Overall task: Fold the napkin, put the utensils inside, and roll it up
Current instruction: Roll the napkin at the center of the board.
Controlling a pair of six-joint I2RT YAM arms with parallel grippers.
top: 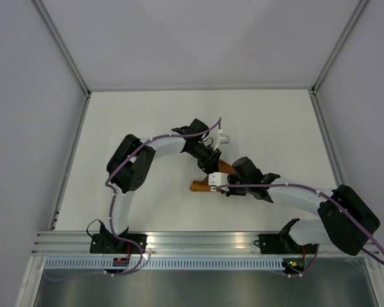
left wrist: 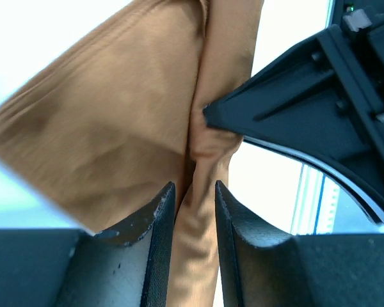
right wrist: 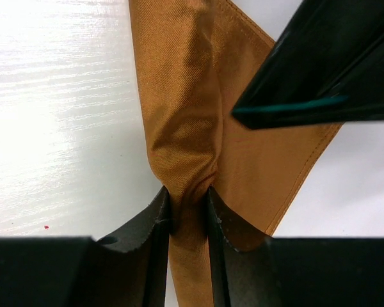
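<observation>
**Item:** napkin [top: 200, 185], rust-brown cloth, partly folded, with a wide flat part beside a raised fold.
**Location:** middle of the white table [top: 147, 115], lying between the two arms' tips.
**Long axis:** in the overhead view it runs on a diagonal, with the near end towards the left and the far end towards the right.
**Left gripper** [left wrist: 194, 192]: fingers drawn close, but not yet pinching a raised ridge of the cloth.
**Right gripper** [right wrist: 185, 198]: nipped onto a ridge of cloth, just beside the other.
**Knife:** not visible. It may be wrapped inside, but the folds hide too much to tell.
**Step in hand (judged):** folding the napkin, which is not yet rolled.
**Next move calls for:** both arms finishing the fold together, with an even grip so the layers do not slip.
</observation>
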